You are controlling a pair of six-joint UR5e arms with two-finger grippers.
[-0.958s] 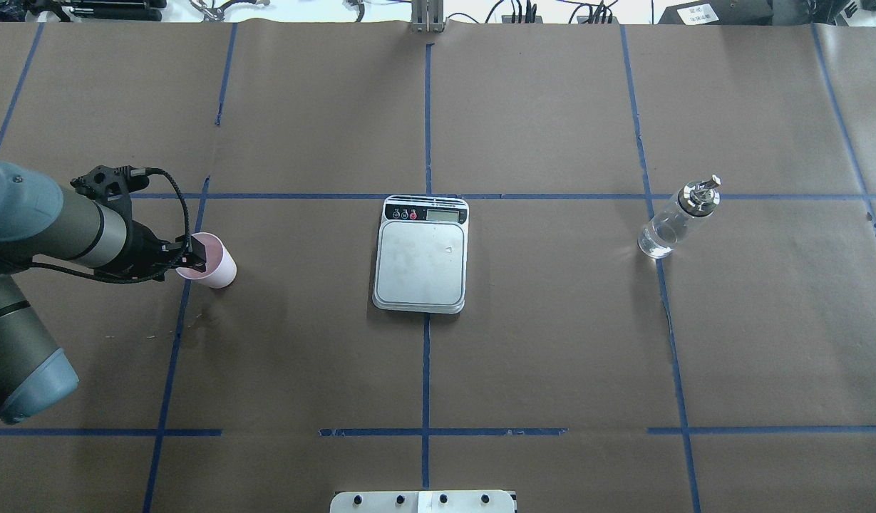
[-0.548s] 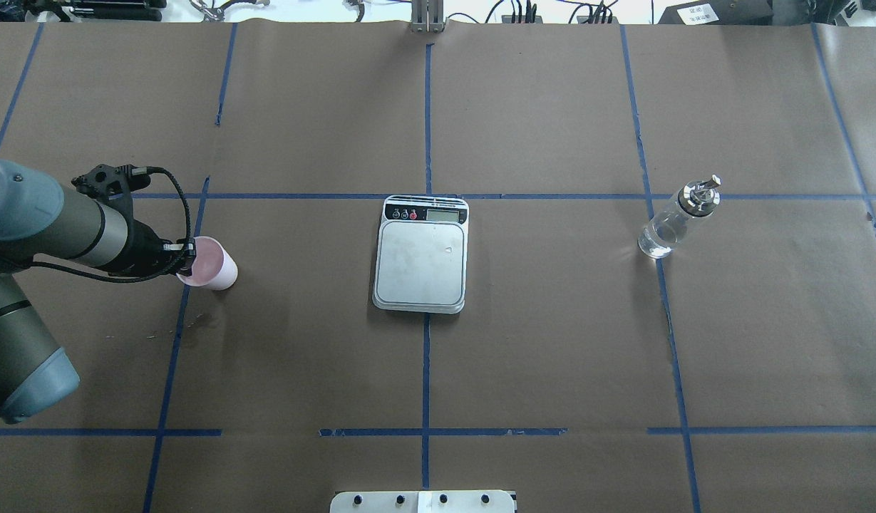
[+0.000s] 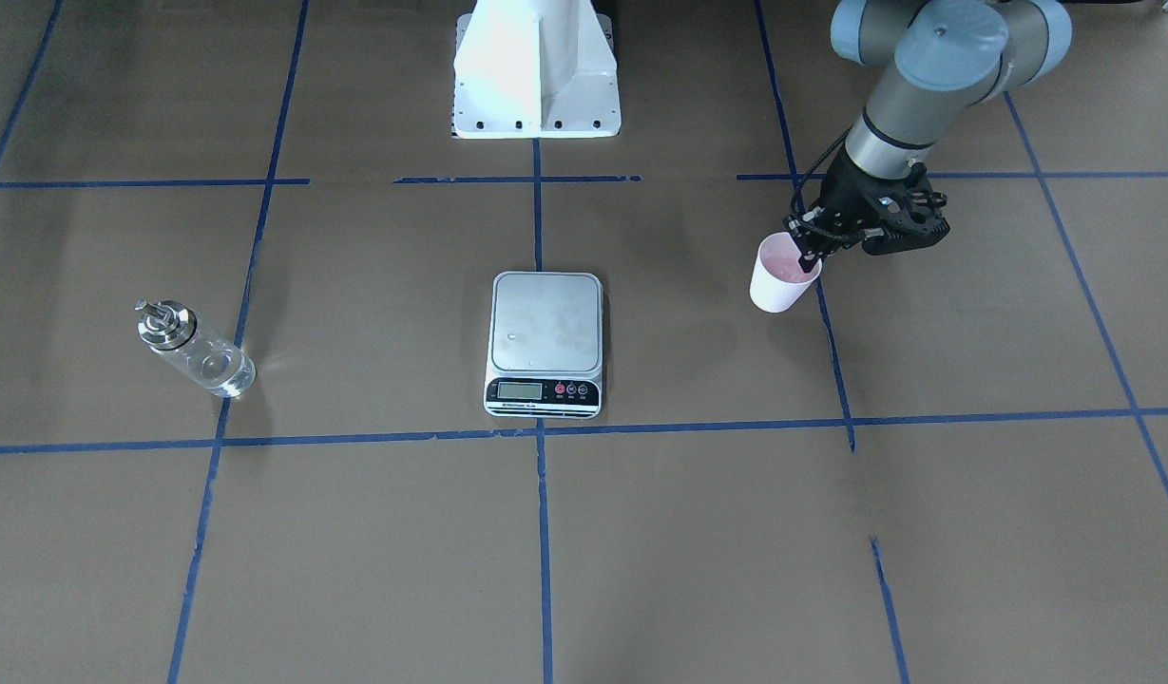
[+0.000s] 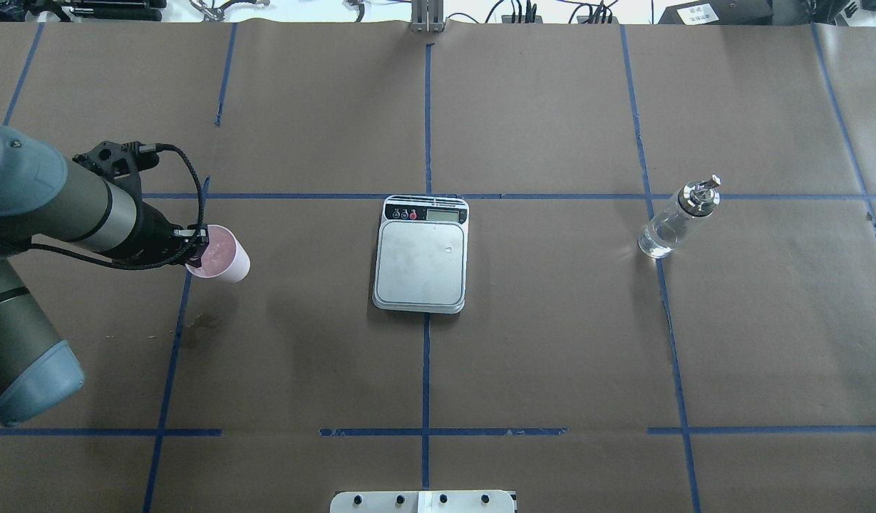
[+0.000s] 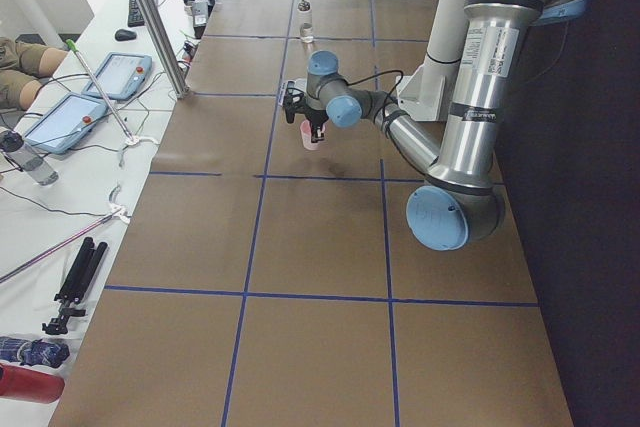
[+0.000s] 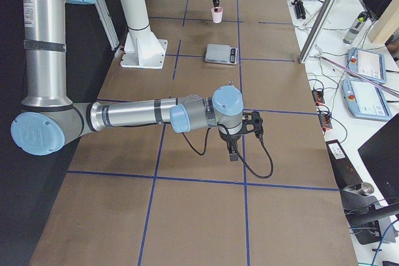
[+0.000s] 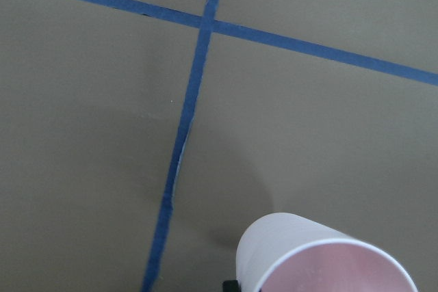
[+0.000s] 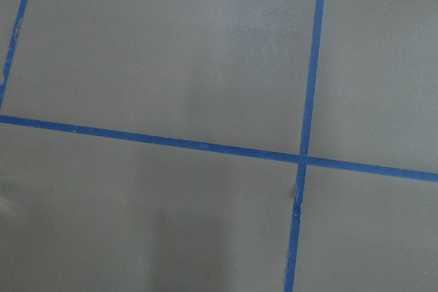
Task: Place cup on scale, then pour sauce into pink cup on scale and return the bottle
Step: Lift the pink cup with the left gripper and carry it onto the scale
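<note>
The pale pink cup [image 4: 224, 263] hangs tilted at the table's left, a little above the brown paper; it also shows in the front view [image 3: 778, 280] and the left wrist view [image 7: 308, 258]. My left gripper [image 4: 197, 246] is shut on the cup's rim, one finger inside it. The scale [image 4: 421, 265] sits empty at the table's middle, to the right of the cup. The clear glass bottle [image 4: 671, 222] with its silver spout stands at the right, clear liquid inside. My right gripper [image 6: 232, 151] shows only in the right side view, over bare paper; I cannot tell its state.
Blue tape lines [image 4: 426, 142] divide the brown paper into squares. The robot's white base [image 3: 536, 76] stands at the near edge in front of the scale. A small stain [image 4: 202, 324] marks the paper below the cup.
My left gripper has risen and moved a little to the right with the cup, which now hangs off the paper and closer to the scale. Scale and bottle have not moved.
</note>
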